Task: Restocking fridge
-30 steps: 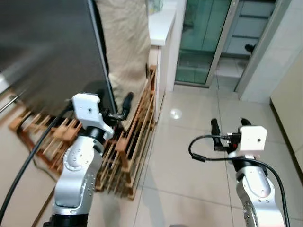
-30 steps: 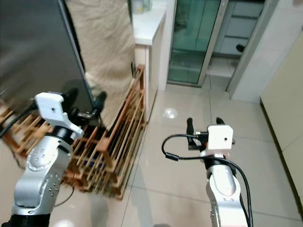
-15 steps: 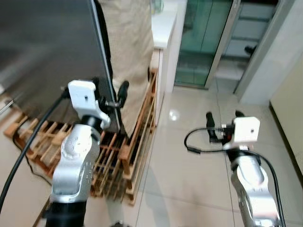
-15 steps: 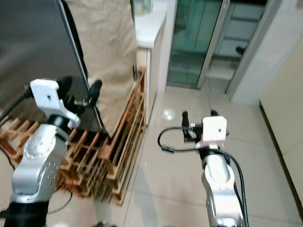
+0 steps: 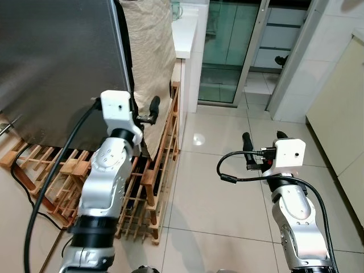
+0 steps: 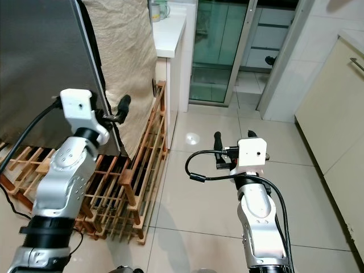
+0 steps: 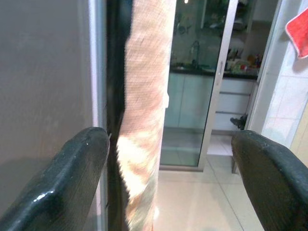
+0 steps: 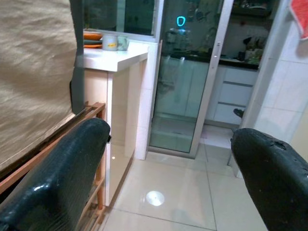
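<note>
Bright, sharp; glare spot on floor (image 5: 198, 138).

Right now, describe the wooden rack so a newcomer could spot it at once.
Start at the big dark grey fridge on the robot's left. At its foot, on the tiled floor, lies the wooden rack, running along under the beige cloth. It is the one slatted, reddish-brown wooden frame among smooth surfaces.

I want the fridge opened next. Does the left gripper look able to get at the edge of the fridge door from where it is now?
Probably yes. The left gripper is open and raised right at the fridge door edge, the left finger's tip in line with it in the left wrist view. Nothing stands between them; the beige cloth hangs just behind.
</note>
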Motion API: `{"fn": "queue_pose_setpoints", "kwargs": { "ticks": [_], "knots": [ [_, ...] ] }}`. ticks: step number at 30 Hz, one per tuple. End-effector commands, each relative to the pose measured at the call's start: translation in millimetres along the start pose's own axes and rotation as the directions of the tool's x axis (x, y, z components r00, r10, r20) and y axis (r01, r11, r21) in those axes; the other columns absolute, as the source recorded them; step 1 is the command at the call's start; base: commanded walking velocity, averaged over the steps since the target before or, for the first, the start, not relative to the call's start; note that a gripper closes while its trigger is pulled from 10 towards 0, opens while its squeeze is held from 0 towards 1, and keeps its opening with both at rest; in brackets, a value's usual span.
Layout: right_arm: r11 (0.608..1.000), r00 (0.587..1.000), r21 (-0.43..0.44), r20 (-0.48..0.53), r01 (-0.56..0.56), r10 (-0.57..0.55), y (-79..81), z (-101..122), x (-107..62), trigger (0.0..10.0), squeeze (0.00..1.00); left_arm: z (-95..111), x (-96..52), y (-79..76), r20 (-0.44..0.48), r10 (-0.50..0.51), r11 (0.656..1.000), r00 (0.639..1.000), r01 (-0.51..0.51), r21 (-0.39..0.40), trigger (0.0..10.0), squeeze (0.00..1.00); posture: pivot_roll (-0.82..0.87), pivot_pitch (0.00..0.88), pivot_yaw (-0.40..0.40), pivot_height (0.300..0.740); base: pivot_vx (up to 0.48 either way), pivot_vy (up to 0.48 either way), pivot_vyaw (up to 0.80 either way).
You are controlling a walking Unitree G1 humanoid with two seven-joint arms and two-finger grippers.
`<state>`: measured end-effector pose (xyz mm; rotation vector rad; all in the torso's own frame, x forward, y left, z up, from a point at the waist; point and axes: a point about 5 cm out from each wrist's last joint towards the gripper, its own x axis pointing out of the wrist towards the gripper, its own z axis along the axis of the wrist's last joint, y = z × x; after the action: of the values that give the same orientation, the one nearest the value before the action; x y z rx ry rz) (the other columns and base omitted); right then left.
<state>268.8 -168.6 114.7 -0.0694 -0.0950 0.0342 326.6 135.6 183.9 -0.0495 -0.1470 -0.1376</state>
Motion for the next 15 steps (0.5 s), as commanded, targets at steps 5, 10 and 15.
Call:
{"fn": "queue_pose_setpoints", "kwargs": {
  "ticks": [5,10,15],
  "knots": [
    [1.000,1.000,-0.009,0.015,0.005,-0.005,-0.4,2.2,3.3,10.0,0.00,-1.0,4.3,-1.2,-0.001,0.002,1.000,1.000,-0.002,-0.002,10.0,0.00,-0.15,0.000,0.032,0.740,0.000,0.000,0.00],
    [1.000,1.000,-0.009,0.014,0.002,-0.002,0.8,2.0,3.9,10.0,0.00,-7.5,9.6,-2.7,-0.024,0.024,0.999,0.999,-0.024,0.026,10.0,0.00,-0.15,0.000,0.035,0.740,0.000,0.000,0.00],
    [1.000,0.999,-0.013,0.036,0.005,-0.005,-0.1,5.3,-0.2,10.0,0.00,-11.6,1.0,9.4,-0.040,0.020,0.998,0.999,-0.017,0.064,10.0,0.00,-0.16,0.000,0.051,0.740,0.000,0.000,0.00]
  ]
}}
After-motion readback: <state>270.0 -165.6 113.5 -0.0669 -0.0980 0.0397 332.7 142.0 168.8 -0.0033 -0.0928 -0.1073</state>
